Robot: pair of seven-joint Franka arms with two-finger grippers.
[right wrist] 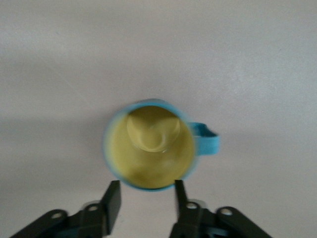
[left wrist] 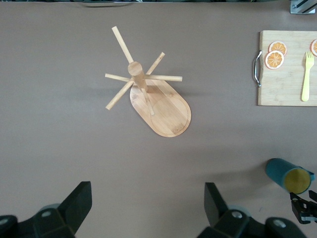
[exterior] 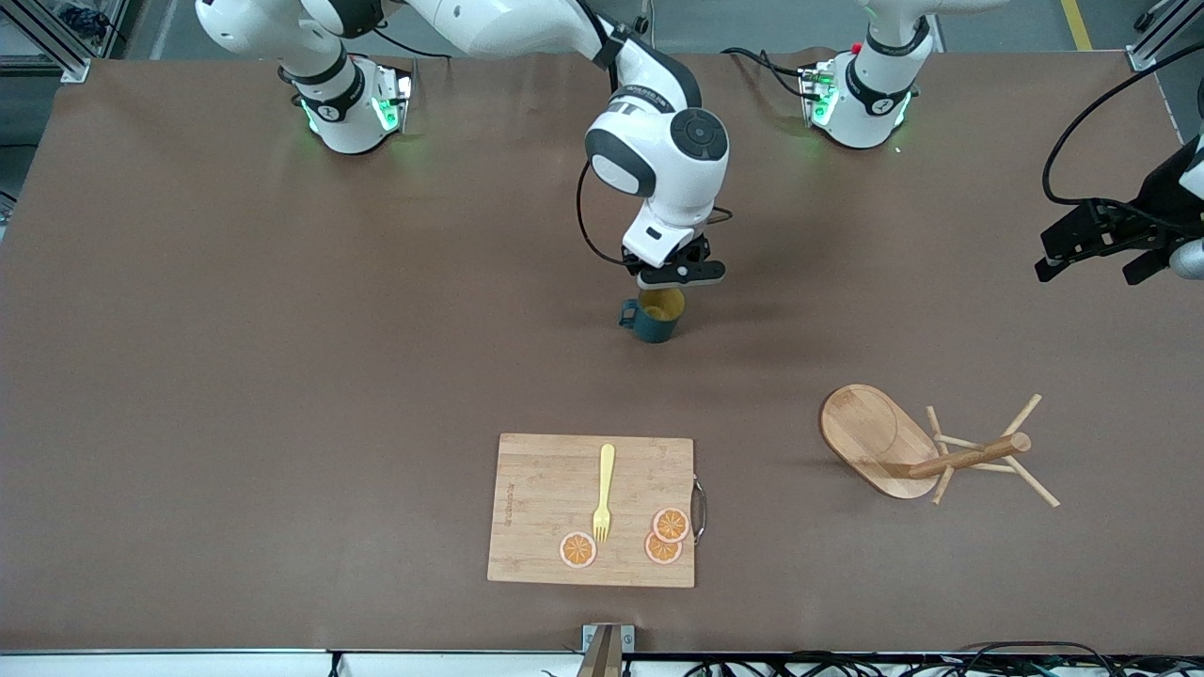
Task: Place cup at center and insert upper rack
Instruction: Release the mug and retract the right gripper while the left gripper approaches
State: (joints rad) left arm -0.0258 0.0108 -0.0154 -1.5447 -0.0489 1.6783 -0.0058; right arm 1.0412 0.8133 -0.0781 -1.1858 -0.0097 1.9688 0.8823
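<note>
So, small dark teal cup [exterior: 656, 319] sits upright mid-desk – right hand [exterior: 679, 275] just above, fingers parted, holding nothing.
Light wooden mug-tree upper rack [exterior: 926, 453] stands upright toward the left arm's end – left hand [left wrist: 148, 204] hangs wide over bare desk [exterior: 282, 376].

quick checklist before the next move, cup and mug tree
1. Cup upright on the table near its middle: ok.
2. Right claw open, above the cup, not gripping it: ok.
3. Upper rack standing: ok, it stands upright on its base toward the left arm's end of the table.
4. Left claw open, hanging over bare table beside the rack: ok.
5. Cutting board with fork apart from the rack: ok.
</note>
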